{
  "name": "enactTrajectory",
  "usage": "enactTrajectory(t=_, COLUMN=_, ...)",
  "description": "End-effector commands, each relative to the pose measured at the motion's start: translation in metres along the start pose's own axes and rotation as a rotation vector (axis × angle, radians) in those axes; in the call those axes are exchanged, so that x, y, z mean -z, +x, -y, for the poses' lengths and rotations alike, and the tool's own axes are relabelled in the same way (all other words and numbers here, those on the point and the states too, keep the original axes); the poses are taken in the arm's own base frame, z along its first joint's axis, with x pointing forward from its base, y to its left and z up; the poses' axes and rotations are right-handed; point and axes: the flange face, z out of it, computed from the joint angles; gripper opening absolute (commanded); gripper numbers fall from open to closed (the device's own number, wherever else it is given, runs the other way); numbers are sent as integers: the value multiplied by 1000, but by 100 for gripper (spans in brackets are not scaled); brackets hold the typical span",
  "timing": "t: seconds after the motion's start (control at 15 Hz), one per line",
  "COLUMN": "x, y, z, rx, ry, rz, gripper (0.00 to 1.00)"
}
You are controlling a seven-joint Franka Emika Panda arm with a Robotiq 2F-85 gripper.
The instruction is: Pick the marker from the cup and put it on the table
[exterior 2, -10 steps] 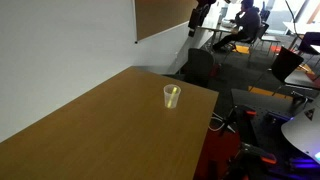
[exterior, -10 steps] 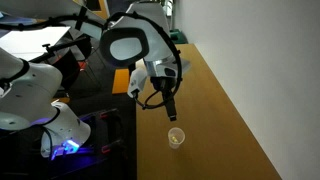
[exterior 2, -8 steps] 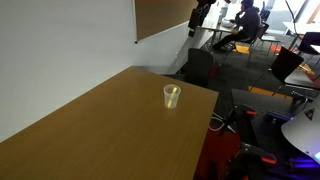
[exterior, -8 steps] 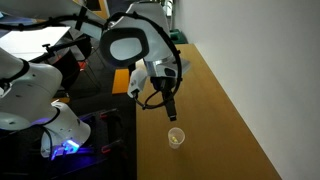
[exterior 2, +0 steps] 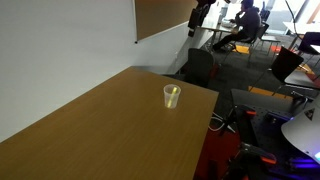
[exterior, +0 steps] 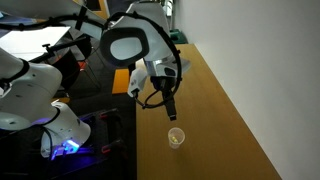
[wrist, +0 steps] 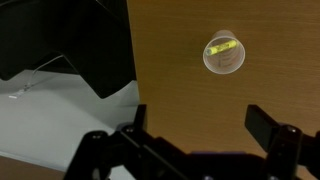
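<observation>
**Gripper**: nearest item in the wrist view. Its two dark fingers are spread wide with nothing between them. It hangs above the table, apart from the cup. In an exterior view the gripper points down from the white arm.

**Table**: tan-brown wood with a straight dark edge on its left in the wrist view.

**Cup**: whitish and translucent, upright on the table near that edge, ahead of the fingers. Both exterior views show the cup, cup.

**Marker**: yellow, lying inside the cup against its rim. It is small but visible in the exterior views.

**White wall**: left of the table edge, beyond a dark chair.

**Office chair**: dark, beyond the table's far end.

**Wall**: white, carrying a brown board.
</observation>
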Motion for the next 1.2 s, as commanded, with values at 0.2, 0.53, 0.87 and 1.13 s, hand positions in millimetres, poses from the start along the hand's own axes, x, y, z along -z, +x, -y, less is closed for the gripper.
enactTrajectory(t=0.2, x=5, y=16, z=28, rx=-194, ry=-22, rz=-2, gripper=100)
enactTrajectory(t=0.53, x=3, y=35, z=60, rx=-427, ry=-29, rz=17, gripper=100)
enactTrajectory(t=0.87, x=-10, y=67, z=81, rx=-662, ry=-15, rz=37, gripper=100)
enactTrajectory(t=1.13, x=-16, y=67, z=90, rx=-668, ry=7, rz=22, gripper=100)
